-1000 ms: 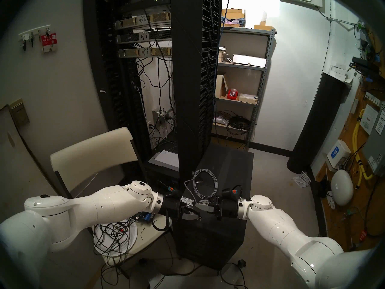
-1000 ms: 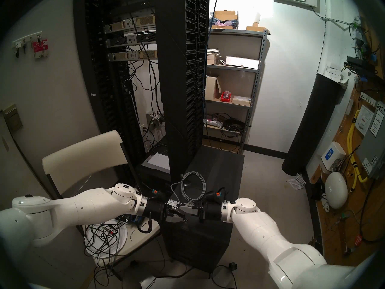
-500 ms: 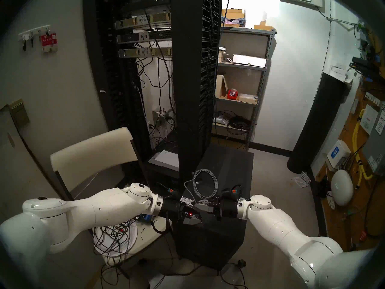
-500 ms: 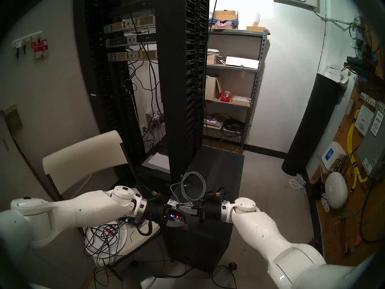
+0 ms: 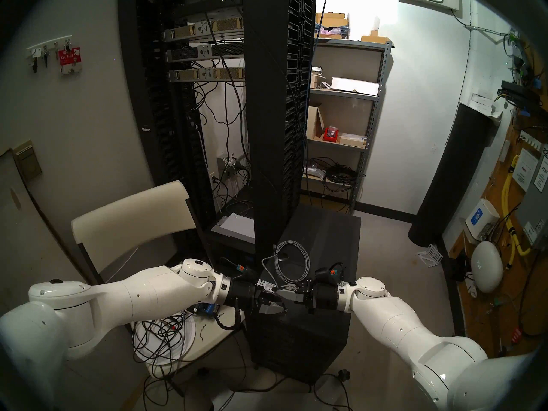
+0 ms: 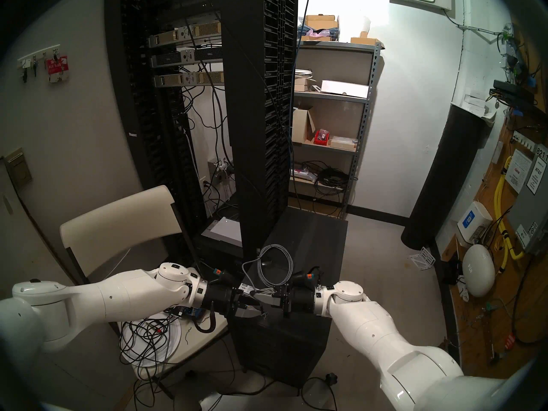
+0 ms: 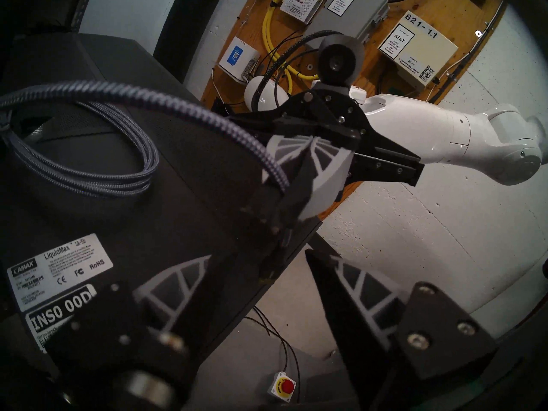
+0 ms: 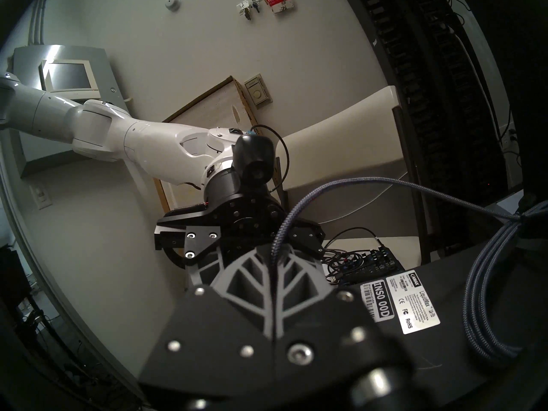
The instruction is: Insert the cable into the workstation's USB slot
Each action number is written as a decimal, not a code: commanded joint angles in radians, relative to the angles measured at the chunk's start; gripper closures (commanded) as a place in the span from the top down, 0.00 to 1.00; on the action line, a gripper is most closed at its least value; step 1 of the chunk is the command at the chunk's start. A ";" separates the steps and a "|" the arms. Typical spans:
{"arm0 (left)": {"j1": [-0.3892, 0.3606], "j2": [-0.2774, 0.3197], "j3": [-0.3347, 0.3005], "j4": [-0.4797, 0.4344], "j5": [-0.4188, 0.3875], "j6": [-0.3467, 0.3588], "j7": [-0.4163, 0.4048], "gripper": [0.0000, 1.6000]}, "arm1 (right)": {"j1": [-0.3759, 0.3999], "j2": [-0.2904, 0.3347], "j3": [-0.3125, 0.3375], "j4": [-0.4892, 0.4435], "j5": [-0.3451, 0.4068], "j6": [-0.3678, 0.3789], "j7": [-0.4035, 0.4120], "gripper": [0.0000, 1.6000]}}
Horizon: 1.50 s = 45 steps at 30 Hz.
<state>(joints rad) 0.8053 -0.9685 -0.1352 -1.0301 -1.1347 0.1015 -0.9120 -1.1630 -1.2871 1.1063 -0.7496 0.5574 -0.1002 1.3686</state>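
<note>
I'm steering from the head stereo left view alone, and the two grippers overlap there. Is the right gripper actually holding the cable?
Observer: Yes. In the right wrist view the right gripper is shut on the cable, which runs out between its fingertips.
Operator: And the left one?
Observer: The left wrist view shows the left gripper with its jaws apart and nothing held between them.
Operator: Where is the plug end?
Observer: In the left wrist view a short dark end seems to stick out below the right gripper's fingers, near the corner of the workstation. It is blurred.
</note>
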 commanded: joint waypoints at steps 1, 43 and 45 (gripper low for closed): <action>-0.006 -0.011 -0.013 -0.017 -0.011 -0.003 0.001 0.68 | 0.021 -0.013 0.000 -0.003 0.003 0.000 0.010 0.00; 0.002 -0.019 -0.009 0.036 -0.031 -0.003 -0.006 0.39 | -0.072 0.042 0.057 -0.151 -0.002 0.036 -0.045 0.00; 0.003 -0.023 -0.008 0.043 -0.032 -0.003 -0.009 0.40 | -0.077 0.045 0.060 -0.158 -0.003 0.036 -0.050 0.00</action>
<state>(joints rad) 0.8107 -0.9866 -0.1390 -0.9949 -1.1612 0.0958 -0.9184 -1.2248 -1.2546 1.1507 -0.8483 0.5418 -0.0647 1.3242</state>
